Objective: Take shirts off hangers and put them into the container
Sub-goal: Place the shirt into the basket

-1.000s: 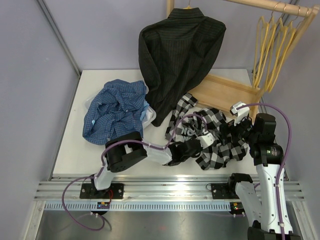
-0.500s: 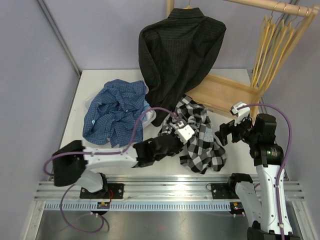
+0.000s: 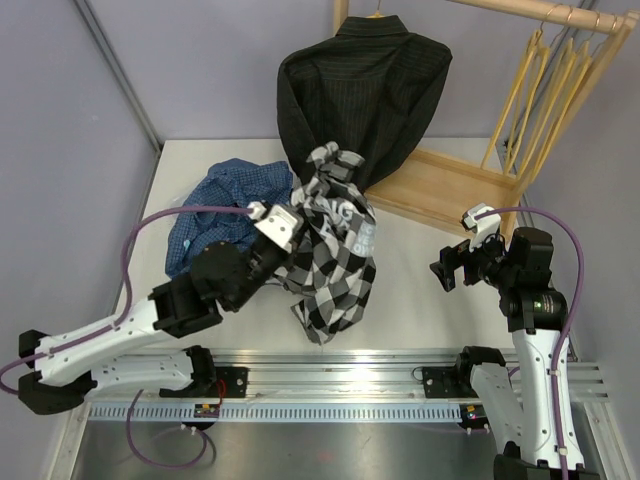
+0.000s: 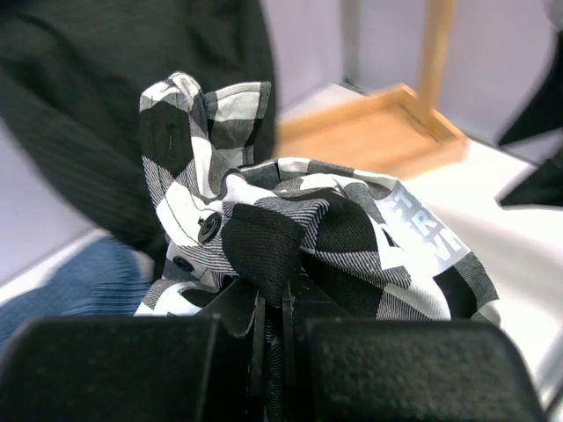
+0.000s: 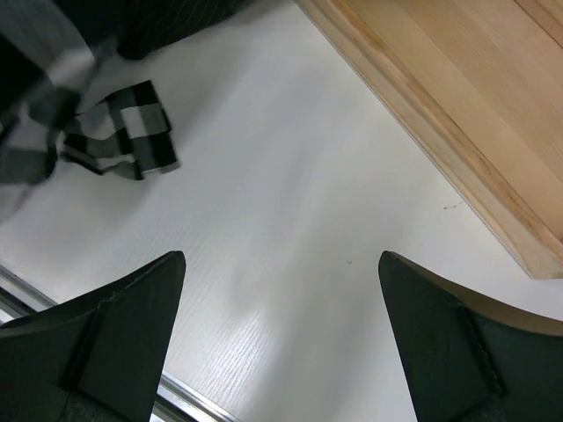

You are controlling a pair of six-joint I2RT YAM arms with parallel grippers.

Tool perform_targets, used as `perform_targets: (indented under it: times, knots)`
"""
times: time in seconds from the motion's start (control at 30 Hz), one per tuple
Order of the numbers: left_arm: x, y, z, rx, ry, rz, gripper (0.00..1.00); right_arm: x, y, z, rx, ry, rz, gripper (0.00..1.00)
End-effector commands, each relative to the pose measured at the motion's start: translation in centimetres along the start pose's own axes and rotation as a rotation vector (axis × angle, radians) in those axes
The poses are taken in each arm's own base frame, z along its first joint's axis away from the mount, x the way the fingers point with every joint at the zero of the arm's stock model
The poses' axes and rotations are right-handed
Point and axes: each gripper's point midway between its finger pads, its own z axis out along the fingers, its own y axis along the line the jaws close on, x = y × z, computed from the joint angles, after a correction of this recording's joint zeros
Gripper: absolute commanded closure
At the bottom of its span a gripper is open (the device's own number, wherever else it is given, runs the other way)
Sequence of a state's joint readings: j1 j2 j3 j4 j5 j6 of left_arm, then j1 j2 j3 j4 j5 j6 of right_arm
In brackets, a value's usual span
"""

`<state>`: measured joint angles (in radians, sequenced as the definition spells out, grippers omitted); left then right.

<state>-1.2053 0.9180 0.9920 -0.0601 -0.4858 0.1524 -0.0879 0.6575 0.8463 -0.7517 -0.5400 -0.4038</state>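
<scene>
Left fingers (image 4: pixel 132 369) tight on checked shirt (image 3: pixel 335 255), one of three; right fingers (image 5: pixel 106 338) apart.

Soft, even light falls from above. The top view is crisp, and the white desk (image 3: pixel 420 300) is bright with faint shadows. From my left wrist the checked shirt (image 4: pixel 290 220) is sharp, my left pincer (image 4: pixel 273 325) is dark, and the black shirt (image 4: pixel 88 132) behind is hazy. From my right wrist, my right pincer (image 5: pixel 281 343) is dim and the cloth at upper left is smeared.

White table (image 3: pixel 410 285) with wood and cloth.
The wooden rack base (image 3: pixel 445 185) sits far right; the dark blue checked shirt (image 3: pixel 225 215) is heaped left.
</scene>
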Motion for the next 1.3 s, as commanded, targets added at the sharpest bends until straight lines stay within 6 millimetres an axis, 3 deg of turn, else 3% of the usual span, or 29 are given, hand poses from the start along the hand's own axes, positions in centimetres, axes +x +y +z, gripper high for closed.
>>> perform_targets:
  times: [0.0,0.2,0.33,0.5,0.67,0.97,1.17,1.27]
  knots:
    - [-5.9,5.7,-2.5,-0.174,-0.098,0.020,1.00,-0.5,-0.4,0.1,0.012,-0.021,-0.003,0.00]
    - [-10.1,11.2,-5.4,-0.349,-0.164,0.043,1.00,-0.4,-0.5,0.3,0.011,-0.016,0.001,0.01]
    - [-13.2,15.0,-8.5,-0.479,-0.240,0.024,1.00,-0.3,-0.5,0.4,0.009,-0.011,0.003,0.01]
    - [-15.7,18.2,-11.7,-0.600,-0.308,0.022,1.00,-0.2,-0.6,0.5,0.008,-0.005,0.006,0.01]
    - [-17.0,20.0,-12.6,-0.694,-0.284,0.069,1.00,0.0,-0.5,0.6,0.001,0.001,0.009,0.01]
    - [-14.1,22.1,-10.5,-0.773,-0.120,0.158,1.00,-0.1,-0.5,0.6,-0.002,0.001,0.008,0.01]
    - [-11.5,25.0,-9.4,-0.824,-0.049,0.122,1.00,0.0,-0.4,0.6,-0.007,-0.001,0.008,0.01]
    - [-10.3,27.5,-9.3,-0.866,-0.045,0.083,1.00,0.0,-0.4,0.6,-0.007,0.000,0.010,0.01]
